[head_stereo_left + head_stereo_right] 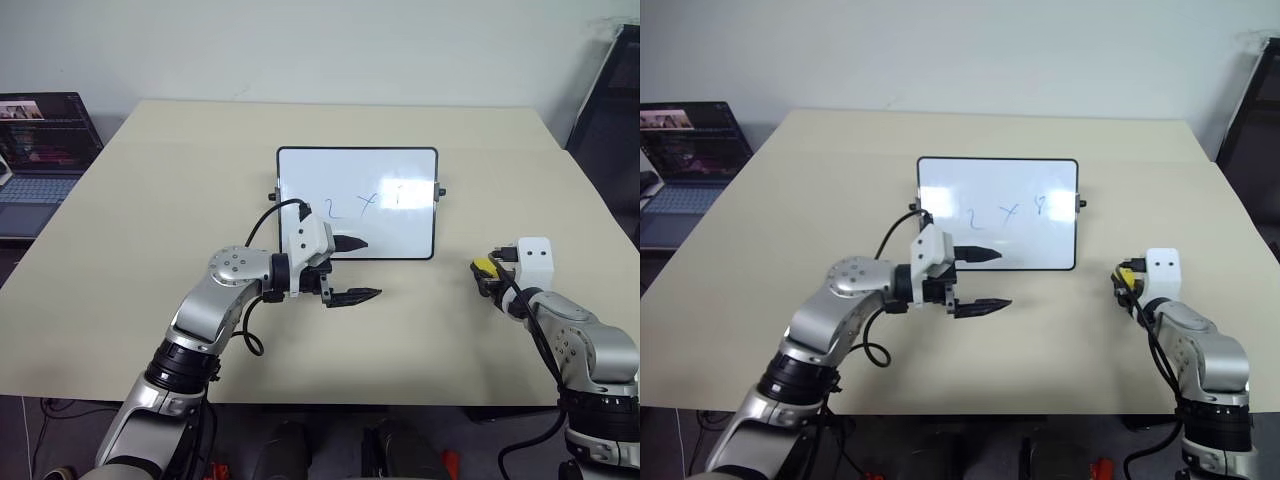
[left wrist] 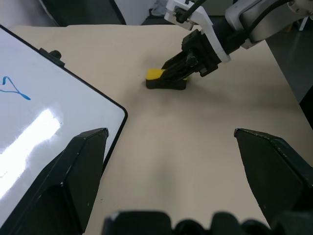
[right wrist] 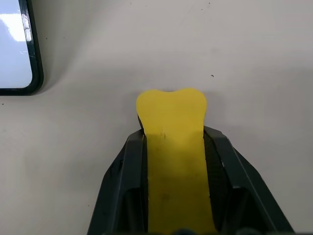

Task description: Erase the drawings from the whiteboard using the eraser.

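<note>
The whiteboard (image 1: 320, 172) lies flat on the table's middle, with the blue drawings (image 1: 366, 200) across its centre. My left gripper (image 1: 372, 268) hovers open at the board's near edge, one finger over the board's lower part, the other over bare table. The yellow eraser (image 3: 171, 122) with its dark underside rests on the table to the right of the board. My right gripper (image 3: 173, 142) is shut on the eraser, its two black fingers squeezing the long sides so the yellow tip bulges out. The left wrist view shows the eraser (image 2: 156, 74) and the right gripper (image 2: 178, 73) around it.
The beige table (image 1: 180, 170) has wide bare room around the board. An open laptop (image 1: 40, 150) sits off the table's left side. A dark piece of furniture (image 1: 610, 110) stands beyond the far right corner.
</note>
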Robot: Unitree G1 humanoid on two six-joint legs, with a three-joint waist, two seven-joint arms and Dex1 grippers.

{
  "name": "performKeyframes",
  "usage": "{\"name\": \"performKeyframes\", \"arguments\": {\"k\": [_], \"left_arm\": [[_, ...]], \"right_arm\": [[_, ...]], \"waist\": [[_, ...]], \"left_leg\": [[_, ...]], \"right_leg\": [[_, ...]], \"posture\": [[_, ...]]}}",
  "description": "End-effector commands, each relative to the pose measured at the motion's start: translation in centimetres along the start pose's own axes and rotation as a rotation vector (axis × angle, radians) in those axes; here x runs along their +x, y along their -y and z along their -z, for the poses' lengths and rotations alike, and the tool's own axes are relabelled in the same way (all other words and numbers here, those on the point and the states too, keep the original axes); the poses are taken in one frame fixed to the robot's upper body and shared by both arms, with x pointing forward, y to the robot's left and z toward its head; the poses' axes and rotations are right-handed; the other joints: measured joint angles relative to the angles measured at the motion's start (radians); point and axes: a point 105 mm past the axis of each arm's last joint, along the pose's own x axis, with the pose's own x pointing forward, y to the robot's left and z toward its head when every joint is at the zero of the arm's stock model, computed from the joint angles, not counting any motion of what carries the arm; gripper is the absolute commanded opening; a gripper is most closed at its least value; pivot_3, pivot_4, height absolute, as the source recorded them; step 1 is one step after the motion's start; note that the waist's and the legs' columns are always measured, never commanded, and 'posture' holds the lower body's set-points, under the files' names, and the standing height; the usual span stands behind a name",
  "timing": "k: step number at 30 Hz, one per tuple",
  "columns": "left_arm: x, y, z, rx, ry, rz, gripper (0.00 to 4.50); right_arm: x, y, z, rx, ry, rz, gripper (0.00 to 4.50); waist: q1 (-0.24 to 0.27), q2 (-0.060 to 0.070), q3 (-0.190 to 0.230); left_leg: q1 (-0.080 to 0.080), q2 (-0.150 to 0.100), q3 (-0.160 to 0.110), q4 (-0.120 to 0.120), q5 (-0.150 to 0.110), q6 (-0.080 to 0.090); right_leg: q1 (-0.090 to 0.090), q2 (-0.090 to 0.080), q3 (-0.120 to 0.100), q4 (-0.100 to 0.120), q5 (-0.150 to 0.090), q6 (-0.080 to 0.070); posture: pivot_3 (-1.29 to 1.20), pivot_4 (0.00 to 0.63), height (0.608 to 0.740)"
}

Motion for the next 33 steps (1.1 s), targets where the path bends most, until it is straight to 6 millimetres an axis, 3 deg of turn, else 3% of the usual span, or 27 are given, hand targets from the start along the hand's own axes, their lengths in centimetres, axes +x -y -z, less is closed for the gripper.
{"name": "performKeyframes", "arguments": {"k": [1,8,13,17,25,33], "left_arm": [[-0.2,-1.0,-1.2,0.049,0.003,-0.089,4.5],[-1.1,-3.0,-1.2,0.022,-0.039,-0.256,4.5],[-1.3,-4.0,-1.8,-0.001,-0.047,-0.325,4.5],[-1.7,-5.0,-1.9,-0.011,-0.066,-0.384,4.5],[-2.8,-6.1,-1.8,-0.008,-0.096,-0.444,4.5],[-3.0,-6.1,-2.0,-0.006,-0.102,-0.463,4.5]], "right_arm": [[-1.0,-0.3,-2.3,-0.041,0.112,-0.028,1.14],[-4.1,-3.5,-3.7,-0.275,0.229,-0.171,1.14],[-5.0,-5.6,-6.3,-0.41,0.354,-0.214,1.14],[-3.1,-9.1,-9.2,-0.478,0.423,-0.264,1.14],[1.0,-13.2,-12.9,-0.472,0.432,-0.297,1.14],[4.2,-14.0,-14.7,-0.528,0.402,-0.274,1.14]], "waist": [[0.0,0.0,0.0],[0.0,0.0,0.0],[-0.002,0.0,0.0],[-0.011,0.0,0.0],[-0.007,0.0,0.0],[0.0,0.0,0.0]], "left_leg": [[0.0,0.0,0.0,0.0,0.0,0.0],[0.0,0.0,-0.001,0.0,0.0,0.0],[0.0,0.0,-0.001,0.001,0.0,0.0],[0.001,0.001,0.001,0.002,0.0,0.0],[-0.001,0.0,0.0,0.002,0.0,0.0],[-0.002,0.0,0.0,0.002,0.0,0.0]], "right_leg": [[0.0,0.0,0.0,0.0,0.0,0.0],[0.0,0.0,0.0,0.0,0.0,0.0],[0.0,0.0,-0.001,0.001,0.0,0.001],[0.0,0.001,-0.001,0.001,0.001,0.001],[-0.001,-0.002,-0.001,0.0,0.001,0.001],[-0.003,-0.006,-0.004,0.001,0.001,0.001]], "posture": [[0.0,0.15,0.74],[0.0,0.15,0.74],[0.0,0.15,0.74],[0.0,0.15,0.74],[0.0,0.15,0.74],[0.0,0.15,0.74]]}}
